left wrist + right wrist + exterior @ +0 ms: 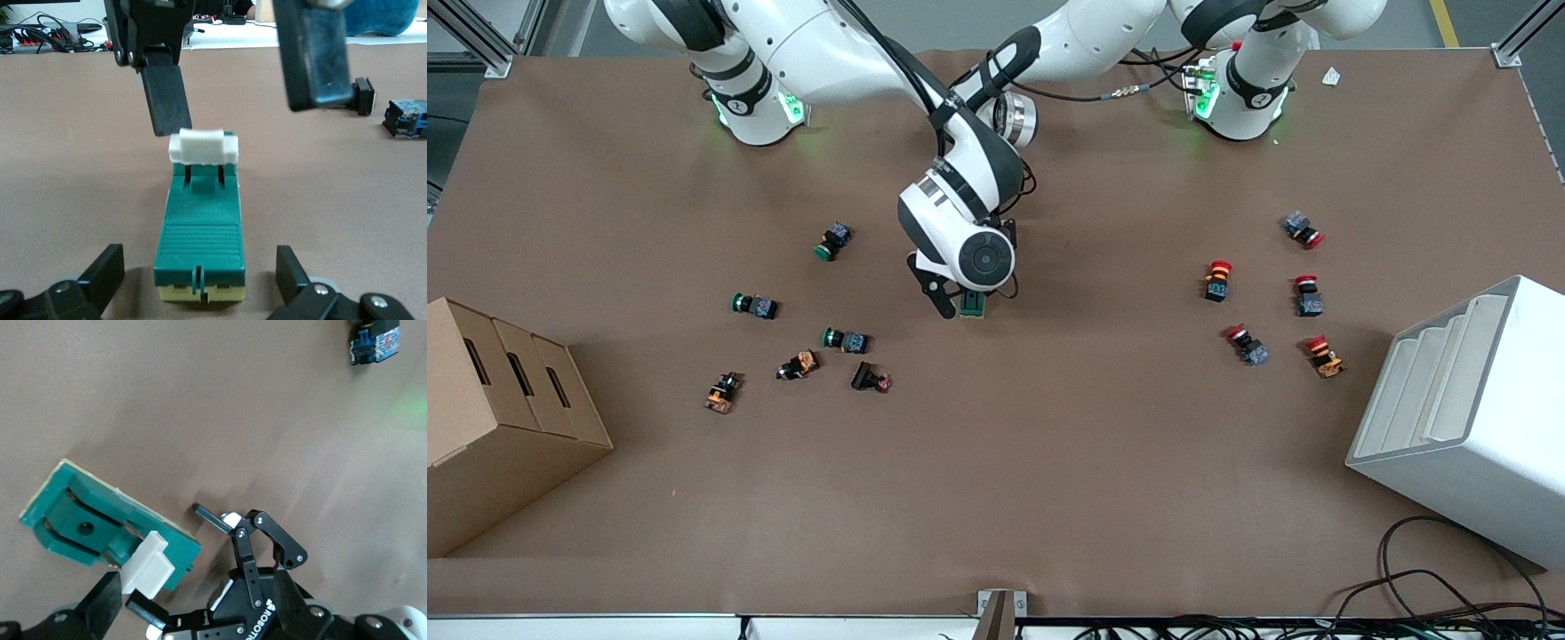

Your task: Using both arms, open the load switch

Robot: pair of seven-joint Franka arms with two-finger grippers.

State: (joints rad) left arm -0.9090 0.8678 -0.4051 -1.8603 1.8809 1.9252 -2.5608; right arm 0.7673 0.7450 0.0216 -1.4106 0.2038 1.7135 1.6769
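Observation:
The load switch (972, 305), a dark green block, lies mid-table, half hidden under the crossed arms. In the left wrist view the switch (200, 233) lies flat, its white tab (202, 147) at the end away from my left gripper (198, 270). That gripper is open, one finger on either side of the switch's cream-based end without touching it. My right gripper (243, 113) hangs open over the tab end, one finger (167, 100) right by the tab. In the right wrist view the tab (150, 570) sits beside a black finger (103, 607) and gripper linkage (267, 587).
Green-capped push buttons (845, 340) and other small parts lie toward the right arm's end. Red-capped ones (1216, 280) lie toward the left arm's end. A cardboard box (498, 418) and a white rack (1467, 418) stand at the table's two ends.

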